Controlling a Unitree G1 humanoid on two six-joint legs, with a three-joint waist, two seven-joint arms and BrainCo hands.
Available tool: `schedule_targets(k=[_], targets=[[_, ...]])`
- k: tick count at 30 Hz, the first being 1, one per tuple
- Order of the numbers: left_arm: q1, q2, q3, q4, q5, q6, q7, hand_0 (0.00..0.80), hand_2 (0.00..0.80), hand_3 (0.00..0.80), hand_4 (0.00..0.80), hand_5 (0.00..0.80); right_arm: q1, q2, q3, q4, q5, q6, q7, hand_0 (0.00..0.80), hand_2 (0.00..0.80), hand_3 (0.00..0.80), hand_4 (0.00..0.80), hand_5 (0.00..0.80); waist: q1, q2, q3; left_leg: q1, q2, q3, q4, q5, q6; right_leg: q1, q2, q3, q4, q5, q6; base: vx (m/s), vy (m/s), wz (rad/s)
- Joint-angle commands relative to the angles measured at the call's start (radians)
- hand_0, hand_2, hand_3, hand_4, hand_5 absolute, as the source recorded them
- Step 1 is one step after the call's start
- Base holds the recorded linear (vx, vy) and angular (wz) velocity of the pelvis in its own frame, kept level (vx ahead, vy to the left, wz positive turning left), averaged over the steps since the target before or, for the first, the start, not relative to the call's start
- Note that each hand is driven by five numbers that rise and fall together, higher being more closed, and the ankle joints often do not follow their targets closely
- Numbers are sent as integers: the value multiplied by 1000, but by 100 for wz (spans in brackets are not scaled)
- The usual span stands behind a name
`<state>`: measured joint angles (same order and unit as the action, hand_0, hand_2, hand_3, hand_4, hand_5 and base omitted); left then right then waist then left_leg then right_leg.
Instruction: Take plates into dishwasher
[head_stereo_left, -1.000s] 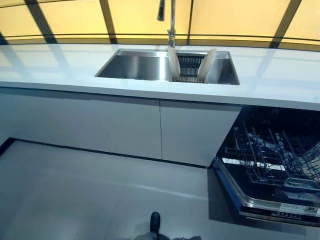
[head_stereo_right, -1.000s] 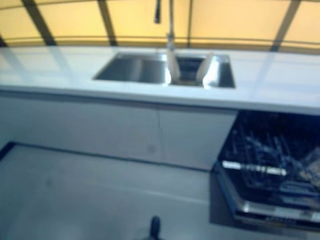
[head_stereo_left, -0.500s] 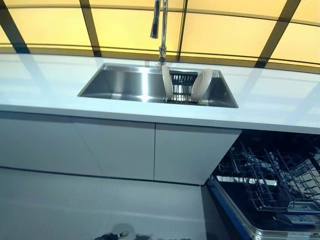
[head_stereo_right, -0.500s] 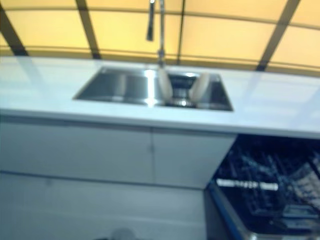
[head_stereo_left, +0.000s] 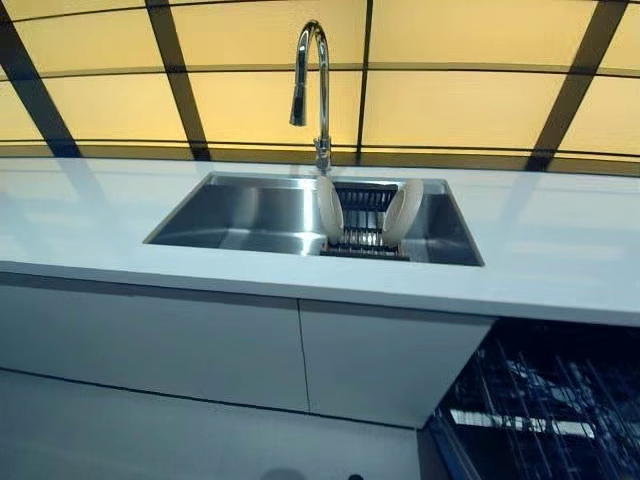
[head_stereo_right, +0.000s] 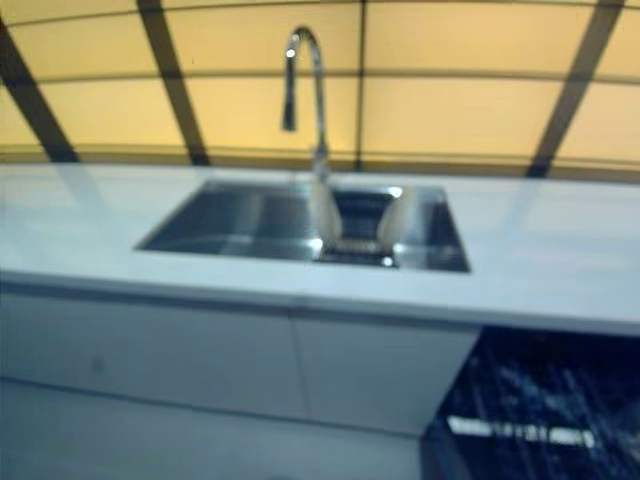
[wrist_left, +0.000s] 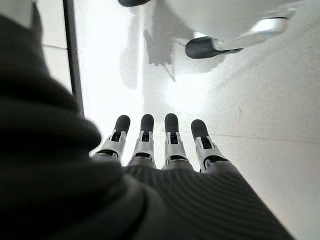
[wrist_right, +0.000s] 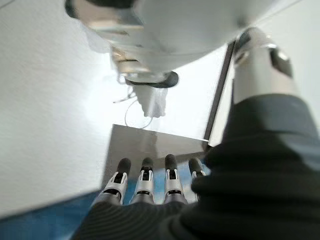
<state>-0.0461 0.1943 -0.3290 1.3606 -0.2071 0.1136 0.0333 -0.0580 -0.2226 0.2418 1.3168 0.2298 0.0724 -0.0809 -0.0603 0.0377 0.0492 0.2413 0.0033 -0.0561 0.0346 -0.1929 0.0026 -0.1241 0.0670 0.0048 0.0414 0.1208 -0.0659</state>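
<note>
Across the white worktop you see the steel sink holding two plates upright in its rack, the open dishwasher below right, your left hand and right hand hanging straight-fingered, empty.

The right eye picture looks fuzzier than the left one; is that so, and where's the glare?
Yes: in the left eye view the faucet and two plates in the sink are crisp; the right eye view is smeared throughout; both wrist views are washed out by bright floor glare.
</note>
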Motion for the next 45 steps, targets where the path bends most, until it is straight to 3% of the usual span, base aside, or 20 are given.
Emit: schedule_targets(k=[1, 9, 14, 18, 19, 20, 22, 24, 25, 26, 27, 28, 29, 30, 31, 32, 33, 34, 39, 45], targets=[[-48, -9, 17, 32, 29, -20, -8, 0, 0, 0, 0, 0, -34, -19, 13, 48, -23, -8, 9, 0, 0, 0, 0, 0, -15, -15, 22, -46, -73, 14, -10, 42, 90, 2, -57, 26, -28, -7, 95, 123, -41, -10], [-30, -15, -3, 44, 51, -29, -14, 0, 0, 0, 0, 0, -29, -9, 21, 75, -40, -33, 24, 0, 0, 0, 0, 0, -14, 5, 17, -12, -62, 14, -79, 64, 80, -28, -69, 7, 11, -19, 111, 132, -19, -4], [-28, -6, -15, 33, 106, -20, -23, 0, 0, 0, 0, 0, -41, -14, 64, 22, -158, -135, 156, 0, 0, 0, 0, 0, -9, 3, 9, 1, -52, 21, -104, 69, 73, -35, -75, -21, 32, -34, 116, 126, -30, 1], [-48, 48, -34, -24, 146, 14, -40, 0, 0, 0, 0, 0, -50, -66, 179, -208, -175, -197, 421, 0, 0, 0, 0, 0, -5, -22, 9, -2, -35, 33, -101, 71, 62, -39, -75, -39, 57, -53, 113, 85, -94, 6], [-47, 48, -34, -24, 146, 15, -40, 0, 0, 0, 0, 0, -49, -67, 179, -208, -175, -197, 421, 0, 0, 0, 0, 0, -6, -22, 9, -2, -34, 33, -101, 71, 62, -39, -75, -39, 57, -54, 113, 101, -179, 10], [-58, 76, -35, -52, 132, 34, -40, 0, 0, 0, 0, 0, -48, -118, 224, -394, -146, -174, 505, 0, 0, 0, 0, 0, -8, -39, 6, -2, -21, 41, -73, 57, 54, -40, -71, -38, 71, -65, 104, 104, -165, 11], [-58, 95, -25, -70, 117, 44, -38, 0, 0, 0, 0, 0, -42, -167, 248, -552, -135, -151, 570, 0, 0, 0, 0, 0, -12, -53, 4, -4, -6, 49, -23, 55, 42, -35, -63, -34, 78, -76, 89, 124, -205, 5], [-61, 120, 20, -78, 78, 54, -31, 0, 0, 0, 0, 0, -42, -322, 299, -887, -76, -88, 697, 0, 0, 0, 0, 0, -11, -92, 8, -138, 47, 77, 323, 224, 7, 30, -44, -21, 26, -90, 38, 93, -235, 0], [-61, 120, 20, -78, 78, 54, -31, 0, 0, 0, 0, 0, -42, -323, 299, -888, -76, -87, 697, 0, 0, 0, 0, 0, -12, -90, 7, -144, 48, 75, 330, 221, 6, 28, -43, -22, 26, -89, 37, 4, -215, -9], [-53, 123, 59, -70, 56, 56, -23, 0, 0, 0, 0, 0, -53, -401, 293, -1073, 4, -44, 771, 0, 0, 0, 0, 0, -8, -110, 34, -348, 53, 73, 641, 289, 16, 68, -24, -5, 15, -92, 5, -11, -141, -18], [-40, 126, 92, -71, 62, 58, -23, 0, 0, 0, 0, 0, -57, -436, 275, -1151, 59, -22, 794, 0, 0, 0, 0, 0, -3, -114, 50, -451, 42, 64, 739, 278, 23, 89, -14, -4, 24, -101, -7, 26, -110, -26], [-26, 124, 111, -64, 60, 52, -18, 0, 0, 0, 0, 0, -57, -447, 254, -1179, 86, -21, 805, 0, 0, 0, 0, 0, 2, -115, 66, -501, 4, 56, 715, 257, 28, 115, -9, 10, 29, -113, -5, 86, 42, -38], [-14, 125, 119, -56, 53, 41, -19, 0, 0, 0, 0, 0, -58, -453, 243, -1197, 99, -12, 808, 0, 0, 0, 0, 0, 3, -117, 68, -495, -16, 69, 605, 254, 19, 135, -13, 15, 26, -119, 5, 167, 130, -62], [4, 129, 127, -49, 49, 22, -21, 0, 0, 0, 0, 0, -62, -458, 226, -1215, 122, -6, 791, 0, 0, 0, 0, 0, 5, -123, 70, -462, -30, 97, 427, 244, 15, 154, -19, 18, 21, -127, 23, 155, 113, -67], [7, 130, 129, -48, 50, 18, -23, 0, 0, 0, 0, 0, -63, -459, 224, -1217, 126, -11, 785, 0, 0, 0, 0, 0, 8, -128, 75, -442, -36, 106, 382, 247, 16, 164, -24, 21, 18, -128, 28, 168, 152, -56], [29, 134, 133, -41, 49, -11, -22, 0, 0, 0, 0, 0, -75, -463, 210, -1234, 139, -14, 800, 0, 0, 0, 0, 0, 11, -121, 75, -406, -54, 96, 131, 251, 19, 171, -17, 29, 39, -149, 44, 143, 130, -52], [27, 136, 134, -53, 67, -1, -21, 0, 0, 0, 0, 0, -79, -473, 196, -1255, 182, -2, 804, 0, 0, 0, 0, 0, 23, -129, 71, -410, -85, 72, 124, 201, 35, 184, -33, 23, 40, -160, 57, 200, 165, -57], [22, 143, 122, -57, 54, -5, -17, 0, 0, 0, 0, 0, -88, -486, 186, -1266, 232, 9, 803, 0, 0, 0, 0, 0, 20, -126, 64, -397, -86, 72, 123, 184, 41, 174, -34, 35, 44, -164, 56, 171, 110, -53], [4, 163, 115, -66, 10, -5, -20, 0, 0, 0, 0, 0, -68, -498, 96, -1319, 374, 43, 912, 0, 0, 0, 0, 0, 9, -97, 16, -242, -72, 50, -90, 221, 58, 131, -43, 21, 40, -151, 88, 184, 80, -43], [-4, 161, 104, -25, 46, -15, -42, 0, 0, 0, 0, 0, -108, -478, -9, -1371, 657, 139, 941, 0, 0, 0, 0, 0, -1, -98, -45, -241, -71, 54, -122, 224, 63, 126, -41, 7, 16, -149, 91, 112, -1, 5]])
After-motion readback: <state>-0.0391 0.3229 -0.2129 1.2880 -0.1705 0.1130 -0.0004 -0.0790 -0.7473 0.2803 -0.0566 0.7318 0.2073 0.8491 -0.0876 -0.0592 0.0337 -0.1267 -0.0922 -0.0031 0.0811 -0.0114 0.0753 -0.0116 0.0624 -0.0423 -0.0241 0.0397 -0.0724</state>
